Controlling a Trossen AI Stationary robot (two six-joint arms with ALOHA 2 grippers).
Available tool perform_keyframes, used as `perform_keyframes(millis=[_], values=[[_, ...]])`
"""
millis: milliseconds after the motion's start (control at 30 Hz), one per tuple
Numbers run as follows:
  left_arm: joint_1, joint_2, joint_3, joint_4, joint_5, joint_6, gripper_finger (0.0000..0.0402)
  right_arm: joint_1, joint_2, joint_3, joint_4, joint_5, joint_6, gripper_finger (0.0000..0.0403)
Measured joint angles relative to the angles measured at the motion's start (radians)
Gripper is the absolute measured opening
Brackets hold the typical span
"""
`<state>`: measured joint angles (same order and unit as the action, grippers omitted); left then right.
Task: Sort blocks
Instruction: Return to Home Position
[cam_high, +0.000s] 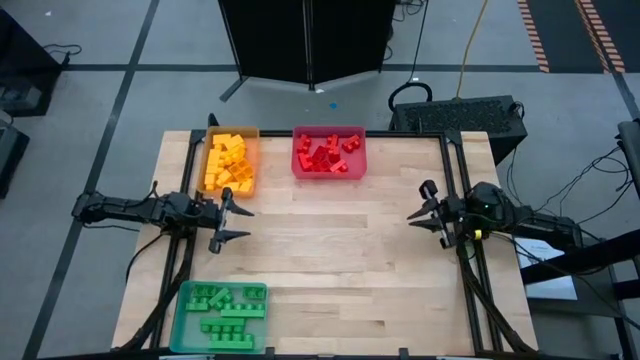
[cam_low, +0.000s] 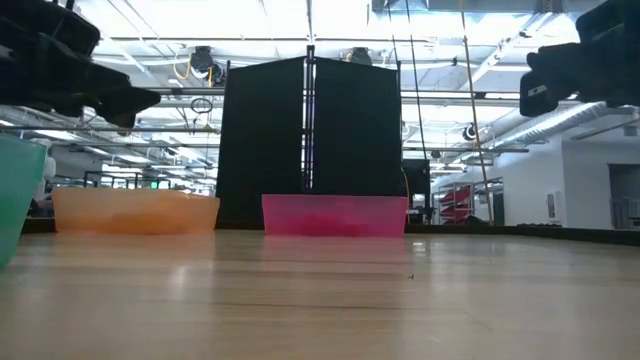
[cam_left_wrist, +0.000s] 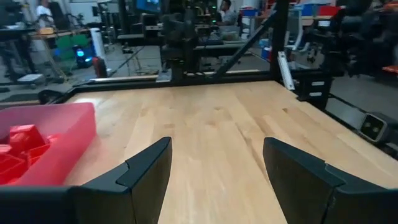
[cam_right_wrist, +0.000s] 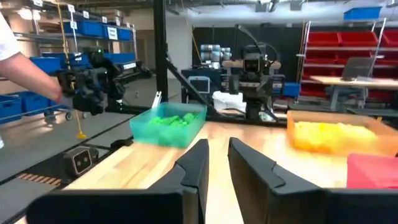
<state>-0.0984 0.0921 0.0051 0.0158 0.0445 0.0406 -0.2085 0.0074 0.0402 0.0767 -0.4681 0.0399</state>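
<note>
The yellow-orange blocks (cam_high: 228, 165) lie in the orange tray (cam_high: 208, 150) at the far left. The red blocks (cam_high: 326, 155) lie in the red tray (cam_high: 360, 150) at the far middle. The green blocks (cam_high: 222, 312) lie in the teal tray (cam_high: 184, 320) at the near left. No block lies loose on the wood. My left gripper (cam_high: 240, 224) hovers open near the left edge, between the orange and teal trays. My right gripper (cam_high: 415, 213) hovers near the right edge with its fingers almost together and nothing between them (cam_right_wrist: 217, 165).
The wooden table (cam_high: 340, 250) is bare through its middle and near right. A black frame rail runs along each side edge (cam_high: 462, 200). A black box (cam_high: 455, 112) sits beyond the far right corner. A person's arm (cam_right_wrist: 28, 71) shows in the room beyond the table.
</note>
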Motion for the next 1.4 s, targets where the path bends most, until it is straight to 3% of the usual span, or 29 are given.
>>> perform_keyframes(millis=[467, 1400], values=[[0.094, 0.0, 0.0, -0.002, -0.027, -0.006, 0.0255, 0.0, 0.003, 0.0, -0.077, 0.057, -0.084, 0.0059], [0.094, 0.0, 0.0, 0.016, -0.035, 0.019, 0.0255, 0.001, 0.055, -0.002, -0.075, 0.052, -0.105, 0.0059]])
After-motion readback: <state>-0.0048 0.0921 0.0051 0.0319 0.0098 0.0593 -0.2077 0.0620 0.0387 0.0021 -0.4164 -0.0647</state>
